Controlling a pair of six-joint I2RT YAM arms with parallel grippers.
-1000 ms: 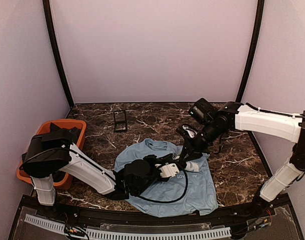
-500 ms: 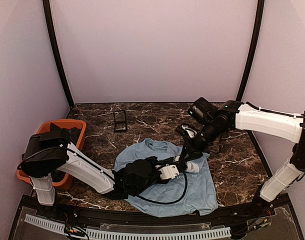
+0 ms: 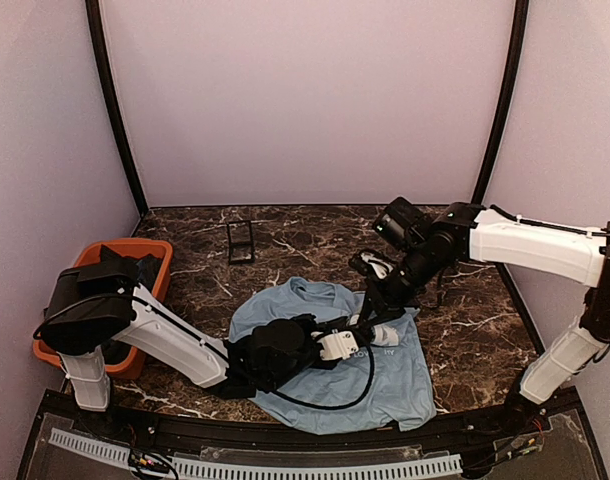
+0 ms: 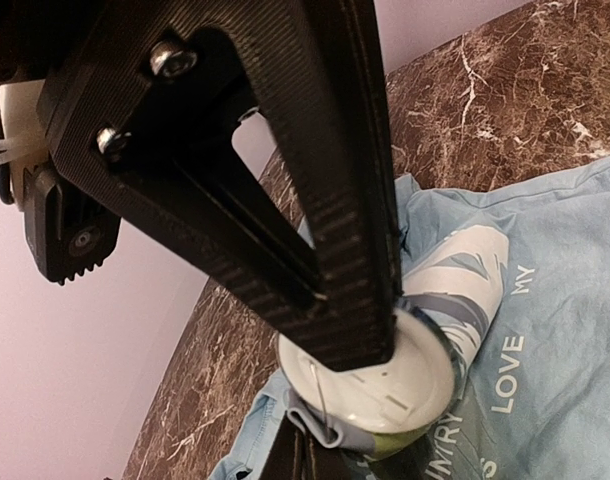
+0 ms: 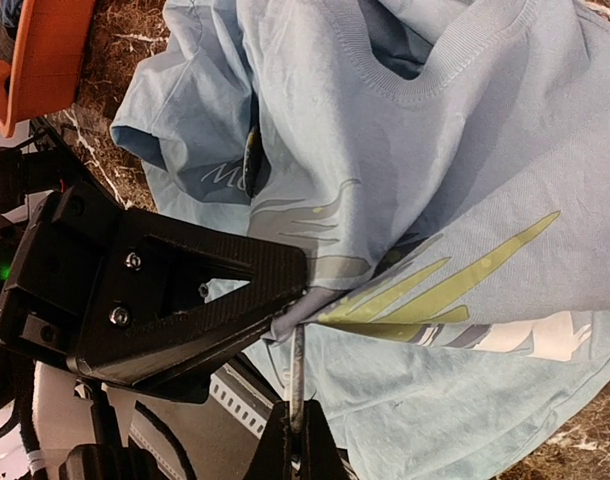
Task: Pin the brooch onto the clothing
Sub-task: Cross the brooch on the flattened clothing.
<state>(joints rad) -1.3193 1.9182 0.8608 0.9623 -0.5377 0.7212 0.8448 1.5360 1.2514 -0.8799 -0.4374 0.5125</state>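
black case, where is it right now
In the top view the black case lies on the table's far side, beyond the T-shirt, right of the orange bin.

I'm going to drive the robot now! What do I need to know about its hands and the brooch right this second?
Left gripper: shut on a fold of the T-shirt, the brooch's pale back towards its wrist camera, T-shirt cloth bunched under it.
Right gripper: shut on the brooch, whose pin tip meets a fold of cloth.
Where: both grippers meet over the middle of the shirt.
Done: brooch is at the shirt, pin seemingly swung open.
Left: push the pin through, fasten it, let go. I cannot tell whether it has pierced the cloth yet.
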